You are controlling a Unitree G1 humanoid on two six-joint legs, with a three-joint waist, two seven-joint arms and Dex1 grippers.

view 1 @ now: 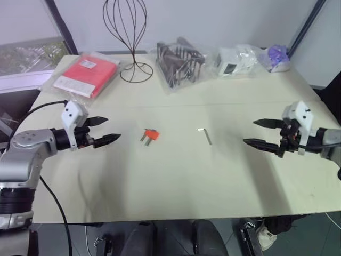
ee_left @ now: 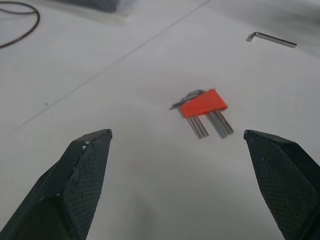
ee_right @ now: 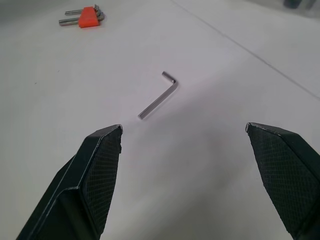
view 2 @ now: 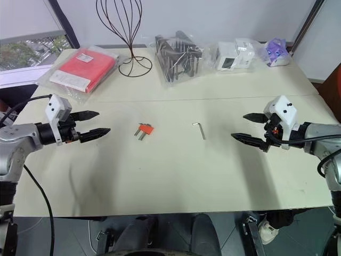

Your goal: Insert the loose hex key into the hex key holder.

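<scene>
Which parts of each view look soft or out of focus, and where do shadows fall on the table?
Left wrist view: the hex key holder is fairly sharp, and the near black fingers look sharp too. Right wrist view: the loose hex key reads crisply, with a faint shadow beside it. Left eye view: soft shadows lie on the table under both arms; no strong glare.

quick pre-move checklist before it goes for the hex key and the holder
1. Left gripper open and holding nothing: ok.
2. Right gripper open and holding nothing: ok.
3. Loose hex key lying flat on the table, nothing on it: ok.
4. Hex key holder apart from the key, in line with the left gripper: ok.
5. Free slot in the holder for the key: cannot tell.
6. Bagged items at the far edge away from both arms' paths: ok.
</scene>
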